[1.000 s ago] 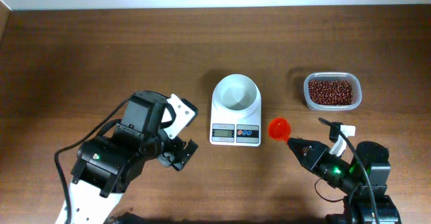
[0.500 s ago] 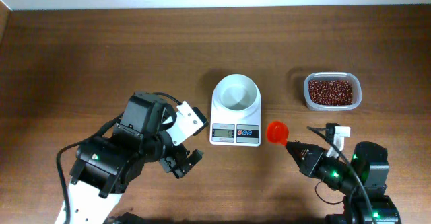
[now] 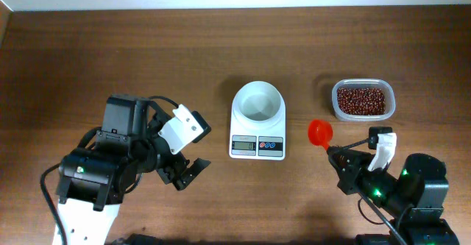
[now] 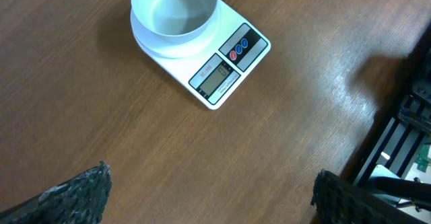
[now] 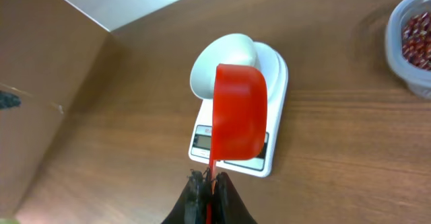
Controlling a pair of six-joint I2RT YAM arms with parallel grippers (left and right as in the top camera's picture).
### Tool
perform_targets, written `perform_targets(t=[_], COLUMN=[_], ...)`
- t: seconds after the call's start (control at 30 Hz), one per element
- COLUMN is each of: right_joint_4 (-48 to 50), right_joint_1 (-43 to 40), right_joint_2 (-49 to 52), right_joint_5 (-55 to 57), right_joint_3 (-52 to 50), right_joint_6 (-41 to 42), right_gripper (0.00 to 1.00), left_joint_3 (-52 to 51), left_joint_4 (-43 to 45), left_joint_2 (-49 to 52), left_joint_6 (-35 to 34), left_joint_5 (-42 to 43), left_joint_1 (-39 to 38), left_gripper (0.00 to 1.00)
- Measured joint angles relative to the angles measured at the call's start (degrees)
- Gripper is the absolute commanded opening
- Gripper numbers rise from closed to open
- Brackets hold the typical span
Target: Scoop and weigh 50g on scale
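Note:
The white scale stands mid-table, and its round bowl holds nothing. The red-brown beans fill a clear tub to its right. My right gripper is shut on the handle of an orange-red scoop, which hangs between scale and tub. In the right wrist view the scoop is empty and hides part of the scale; the gripper pinches its handle. My left gripper stands wide open left of the scale, empty, with the scale ahead of it.
The table's far edge meets a pale wall at the top of the overhead view. The right wrist view shows the bean tub at its right edge. Dark frame parts lie beyond the table's edge in the left wrist view.
My left arm has turned a little, almost in place, still open. My right gripper has carried the scoop to the right and slightly up, closer to the tub.

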Motion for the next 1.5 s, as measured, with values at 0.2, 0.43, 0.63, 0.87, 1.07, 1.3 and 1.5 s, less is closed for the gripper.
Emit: perform_targets(t=[0.2, 0.43, 0.63, 0.87, 1.07, 1.3, 1.5], right_joint_4=[-2.8, -4.9, -4.9, -5.1, -5.1, -5.6, -15.6], right_joint_1=[0.0, 0.0, 0.0, 0.0, 0.0, 0.0, 0.0], right_joint_2=[0.0, 0.0, 0.0, 0.0, 2.1, 19.1, 40.1], right_joint_5=[3.6, 4.0, 4.1, 8.7, 13.5, 20.6, 32.7], right_joint_3=[3.2, 3.5, 3.5, 8.2, 8.3, 13.7, 31.7], right_joint_6=[-0.7, -1.2, -1.5, -2.1, -2.3, -5.3, -7.9], right_gripper=[0.04, 0.04, 0.04, 0.04, 0.04, 0.04, 0.04], left_joint_3=[0.0, 0.0, 0.0, 0.0, 0.0, 0.0, 0.1], left_joint_4=[0.2, 0.2, 0.2, 0.2, 0.2, 0.2, 0.2], left_joint_2=[0.5, 3.2, 3.3, 3.3, 3.3, 3.3, 3.4], left_joint_6=[0.5, 0.6, 0.6, 0.6, 0.6, 0.6, 0.6], left_joint_5=[-0.2, -0.7, -0.7, -0.7, -0.7, -0.9, -1.0], left_joint_1=[0.0, 0.0, 0.0, 0.0, 0.0, 0.0, 0.0], left_gripper=[0.99, 0.99, 0.99, 0.99, 0.99, 0.99, 0.99])
